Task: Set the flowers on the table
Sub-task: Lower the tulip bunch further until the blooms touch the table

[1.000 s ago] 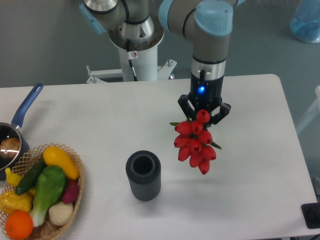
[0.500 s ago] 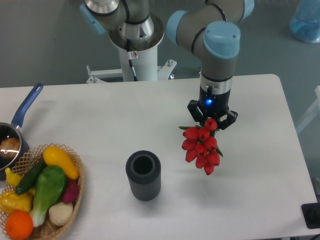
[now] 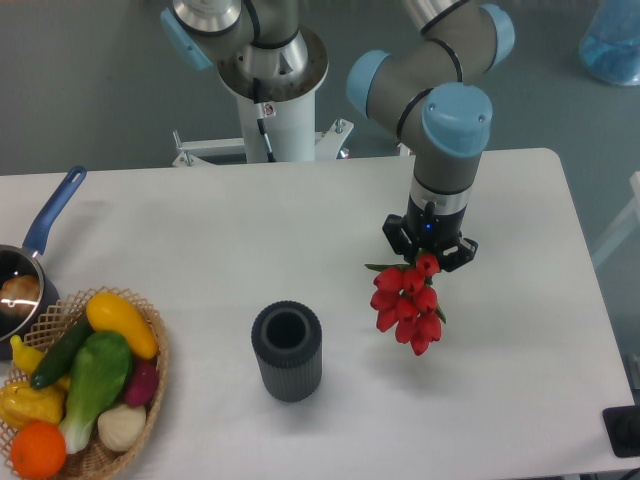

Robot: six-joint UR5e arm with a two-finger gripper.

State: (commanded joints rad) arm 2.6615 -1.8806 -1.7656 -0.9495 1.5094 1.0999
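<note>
From the fixed camera, the hand (image 3: 430, 256) pinches the flowers (image 3: 409, 302) at their top end, its fingers closed around the bunch. The bunch hangs over the tabletop (image 3: 200, 230), long axis running down and slightly right, red buds lowest. A dark ribbed vase (image 3: 287, 351) stands upright left of the flowers, apart from them. Far left of the vase sit a vegetable basket (image 3: 150, 385) and a blue-handled pan (image 3: 40, 240).

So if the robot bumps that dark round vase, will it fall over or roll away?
The ribbed grey vase stands upright on the white table and looks squat, so a gentle bump would probably slide it rather than tip it. Knocked over, it would likely roll, since it is a cylinder.
</note>
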